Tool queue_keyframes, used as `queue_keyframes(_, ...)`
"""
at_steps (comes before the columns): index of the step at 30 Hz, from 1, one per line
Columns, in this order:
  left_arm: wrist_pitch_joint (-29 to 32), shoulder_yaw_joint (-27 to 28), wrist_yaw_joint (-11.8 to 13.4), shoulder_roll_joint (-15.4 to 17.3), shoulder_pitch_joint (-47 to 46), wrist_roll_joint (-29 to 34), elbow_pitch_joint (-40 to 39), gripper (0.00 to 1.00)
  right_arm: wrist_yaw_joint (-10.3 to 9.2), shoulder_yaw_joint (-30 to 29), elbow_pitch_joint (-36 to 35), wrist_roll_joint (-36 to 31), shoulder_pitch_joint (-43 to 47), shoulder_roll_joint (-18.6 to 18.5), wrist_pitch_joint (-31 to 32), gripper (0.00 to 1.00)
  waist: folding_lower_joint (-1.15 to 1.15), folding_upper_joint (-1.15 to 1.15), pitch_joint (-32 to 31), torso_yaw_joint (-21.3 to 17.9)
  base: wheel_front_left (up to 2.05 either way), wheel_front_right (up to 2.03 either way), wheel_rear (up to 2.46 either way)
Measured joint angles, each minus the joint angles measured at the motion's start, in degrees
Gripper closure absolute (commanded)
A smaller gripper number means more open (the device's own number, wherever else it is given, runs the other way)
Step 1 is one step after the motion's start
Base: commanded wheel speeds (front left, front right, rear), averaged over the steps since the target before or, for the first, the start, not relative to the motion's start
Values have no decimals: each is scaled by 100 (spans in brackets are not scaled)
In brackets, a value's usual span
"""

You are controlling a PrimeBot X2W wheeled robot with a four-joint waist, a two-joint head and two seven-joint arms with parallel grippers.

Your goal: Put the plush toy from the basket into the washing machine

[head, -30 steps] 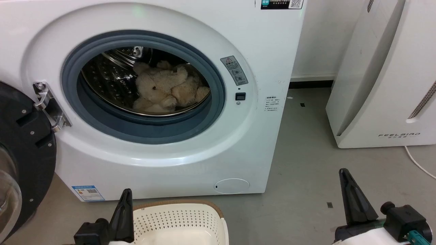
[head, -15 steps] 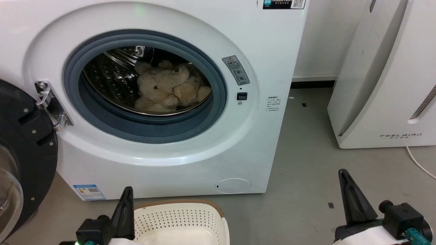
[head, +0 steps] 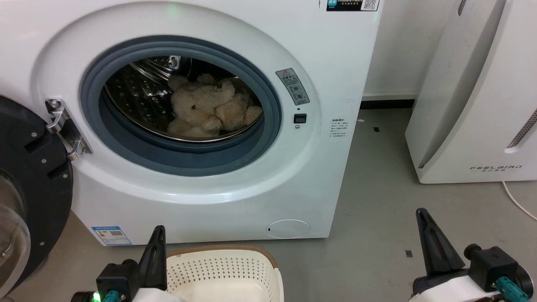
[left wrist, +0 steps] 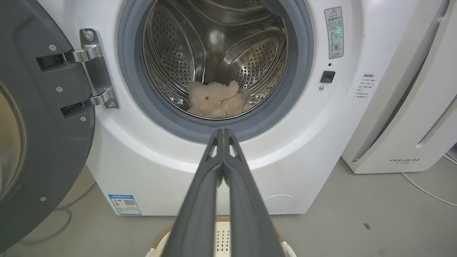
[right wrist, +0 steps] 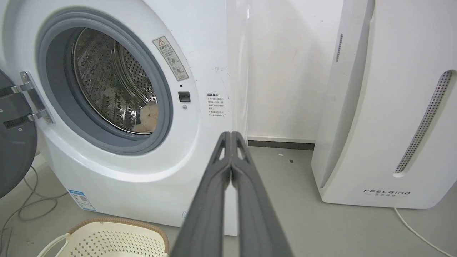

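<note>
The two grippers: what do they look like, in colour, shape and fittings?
The left gripper and the right gripper each have long dark tapering fingers, with small triangular openings near the tips. Behind each sits a black block with a teal connector, on a pale forearm. A green light glows by the left one.

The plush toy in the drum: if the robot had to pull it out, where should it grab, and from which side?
Likely a stubby limb of the plush toy, a soft knob easy to pinch. Come straight in from the front, over the grey seal of the washing machine; the drum closes off every other side.
</note>
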Motion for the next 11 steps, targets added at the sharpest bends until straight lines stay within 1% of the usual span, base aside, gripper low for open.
queue_keyframes(11, 133, 75, -65, -57, -35, 179, -13, 100, 0, -12, 0, -56, -11, 0, 132, 100, 0, 0, 4, 25, 0, 0, 0)
